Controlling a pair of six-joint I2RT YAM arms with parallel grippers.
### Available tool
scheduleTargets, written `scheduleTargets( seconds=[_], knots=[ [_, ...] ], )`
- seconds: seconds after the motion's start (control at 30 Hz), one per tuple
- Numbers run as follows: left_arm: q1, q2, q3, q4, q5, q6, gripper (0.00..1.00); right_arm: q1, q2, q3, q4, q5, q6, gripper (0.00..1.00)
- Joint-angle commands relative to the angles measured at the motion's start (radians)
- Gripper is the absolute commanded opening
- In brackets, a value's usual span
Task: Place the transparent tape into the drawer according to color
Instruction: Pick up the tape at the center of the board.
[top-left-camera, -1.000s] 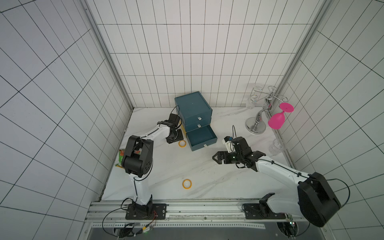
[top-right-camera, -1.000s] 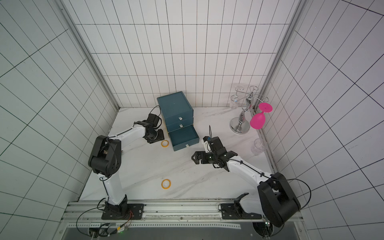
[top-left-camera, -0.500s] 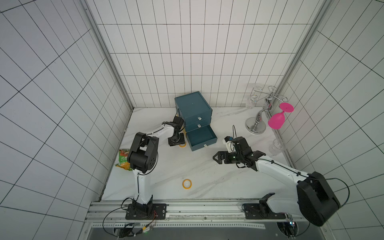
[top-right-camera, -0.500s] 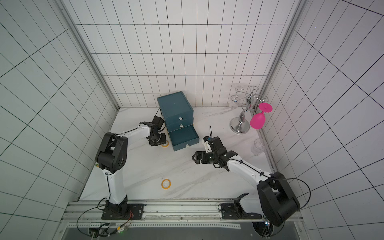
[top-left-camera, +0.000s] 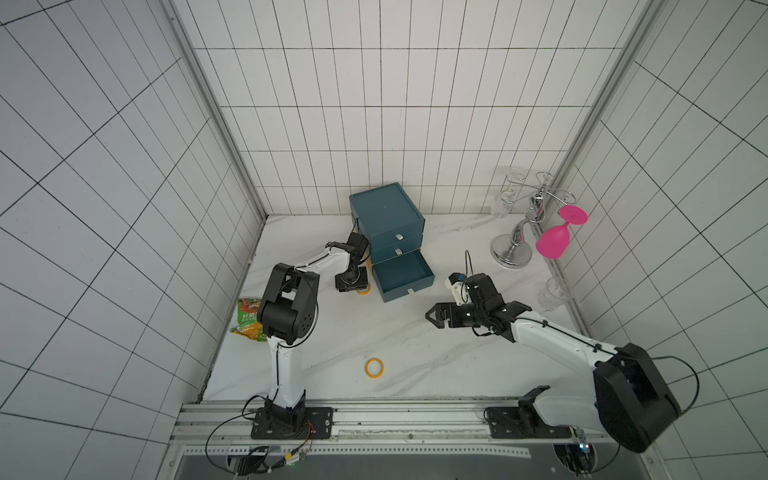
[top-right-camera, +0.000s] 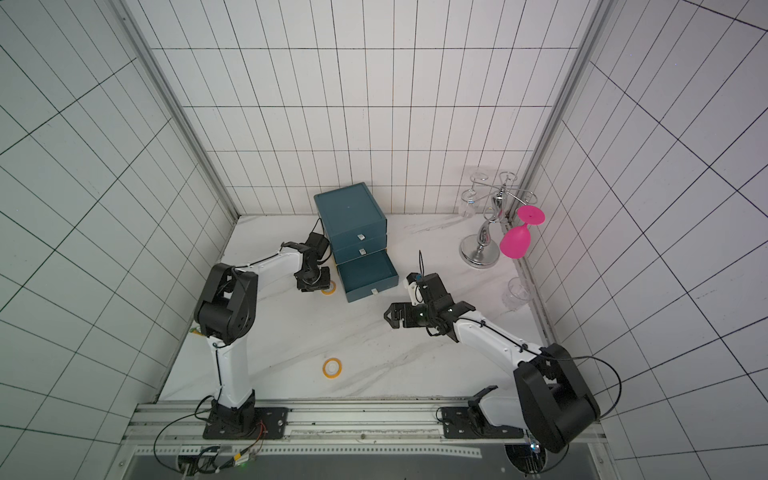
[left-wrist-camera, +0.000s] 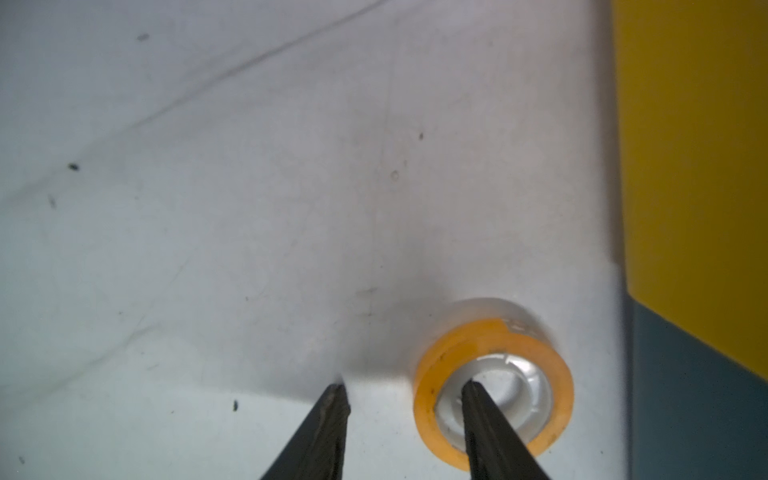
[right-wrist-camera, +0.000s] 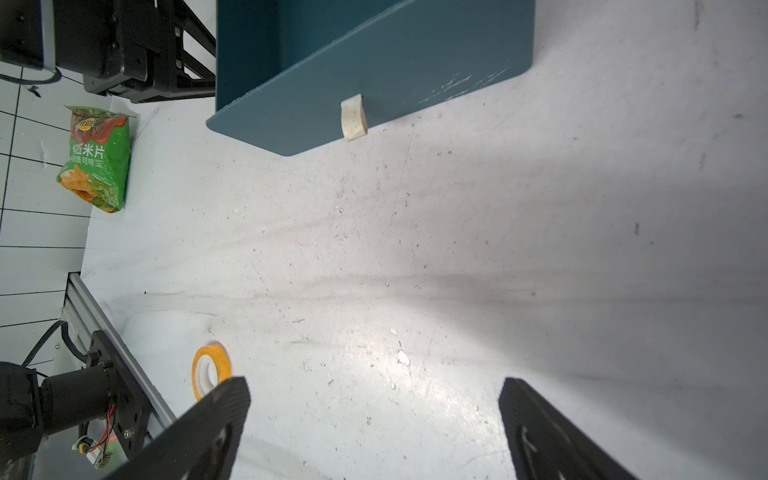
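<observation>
An orange-yellow transparent tape (left-wrist-camera: 494, 384) lies flat on the table next to the drawer (top-left-camera: 386, 212), by its yellow side (left-wrist-camera: 690, 145). My left gripper (left-wrist-camera: 401, 388) points down at the roll. One fingertip is inside the pale core; the other rests on bare table, a gap away from the roll's outer wall, so the jaws stand open. The bottom drawer (top-left-camera: 402, 272) is pulled out, and nothing shows inside it. A second orange-yellow tape (top-left-camera: 374, 368) lies near the front rail. My right gripper (top-left-camera: 432, 318) hovers wide open over the table, empty.
A green snack bag (top-left-camera: 249, 318) lies by the left wall behind my left arm. A chrome glass rack (top-left-camera: 513, 249) with a pink glass (top-left-camera: 552, 243) stands at the back right, with a clear glass (top-left-camera: 550, 293) in front of it.
My left gripper has moved towards the cabinet and down onto the tape, and its jaws have narrowed. The left arm's elbow has swung to the right. The right arm has not moved.
</observation>
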Motion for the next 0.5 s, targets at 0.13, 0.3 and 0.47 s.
scheduleTargets(
  seconds=[0.13, 0.3, 0.47],
  knots=[
    [0.006, 0.073, 0.007, -0.092, 0.022, 0.04, 0.29, -0.016, 0.013, 0.007, -0.02, -0.019, -0.016, 0.99],
    [0.006, 0.088, 0.012, -0.101, 0.027, 0.043, 0.0, -0.019, 0.012, 0.009, -0.022, -0.018, -0.017, 0.99],
    [0.01, 0.062, -0.004, -0.099, 0.014, 0.036, 0.0, -0.021, 0.016, 0.009, -0.02, -0.021, -0.013, 0.99]
  ],
)
